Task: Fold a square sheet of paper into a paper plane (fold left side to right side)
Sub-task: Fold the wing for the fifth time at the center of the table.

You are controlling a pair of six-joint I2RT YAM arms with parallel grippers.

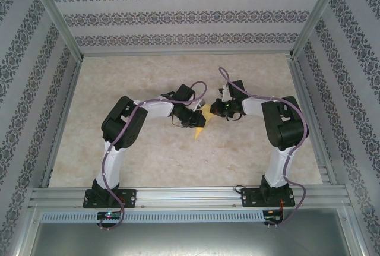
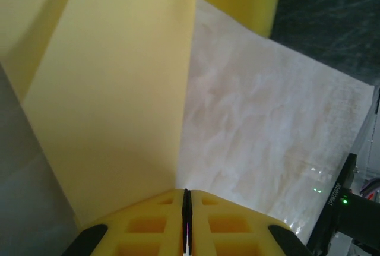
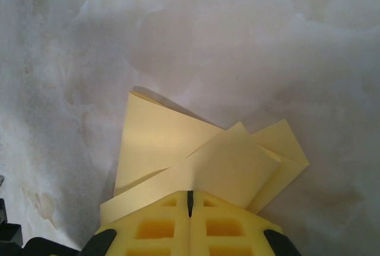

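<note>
Top view: finds the yellow paper (image 1: 200,124) near the middle of the marbled table (image 1: 148,161), in the gap between the left gripper (image 1: 191,115) and the right gripper (image 1: 221,108). Reads there as a small pointed patch, tip toward the near edge, wider part up between the two grippers. Reaches it with both arms bent inward, one from each side.

Left wrist view: shuts the left gripper (image 2: 186,192) with its yellow pads (image 2: 148,226) together, leaving just a thin dark line. Has the tips at the edge of the paper (image 2: 107,107). Spreads from the tips up and to the left as one broad flat panel, with a straight edge running up the middle of the view and bare table (image 2: 267,137) to the right of it. Carries a darker diagonal band at upper left; cannot tell whether crease or shadow.

Right wrist view: closes the right gripper (image 3: 190,193) fully, pads (image 3: 225,226) meeting along the centre line. Clamps on the folded paper (image 3: 160,143) at the tips. Fans out ahead of the pads in overlapping layers: a large flap with a point at upper left, a second flap laid across it in the middle, a narrower folded strip at the right. Casts a soft shadow on the table (image 3: 237,42) along the far edge; cannot tell whether touching the surface.
</note>
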